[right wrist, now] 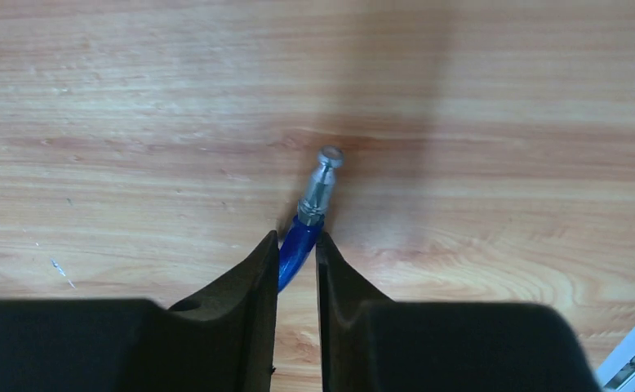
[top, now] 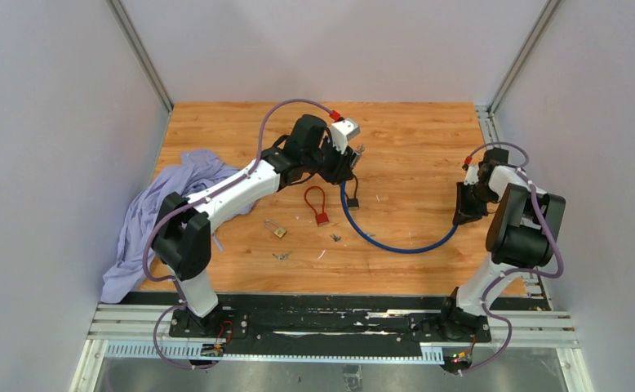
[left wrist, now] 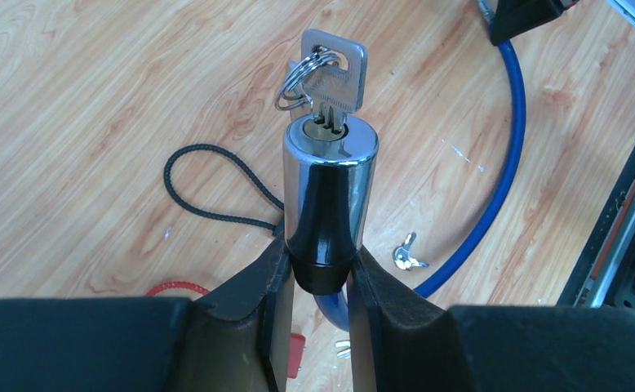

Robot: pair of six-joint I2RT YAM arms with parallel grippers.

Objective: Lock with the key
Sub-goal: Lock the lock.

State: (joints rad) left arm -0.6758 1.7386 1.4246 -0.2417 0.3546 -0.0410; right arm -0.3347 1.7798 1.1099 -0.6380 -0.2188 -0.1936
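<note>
Left end effector (left wrist: 321, 261) around lock cylinder (left wrist: 329, 192), lengthwise ahead, key (left wrist: 336, 75) foremost.

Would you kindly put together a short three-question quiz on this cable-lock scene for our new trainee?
1. True or false: the key sits in the lock cylinder that the left gripper holds.
2. Which gripper pinches the blue cable just behind its metal pin?
3. Fill in: the metal pin is ___ the lock cylinder (inside / outside).
Key: 1 true. 2 the right gripper. 3 outside.
</note>
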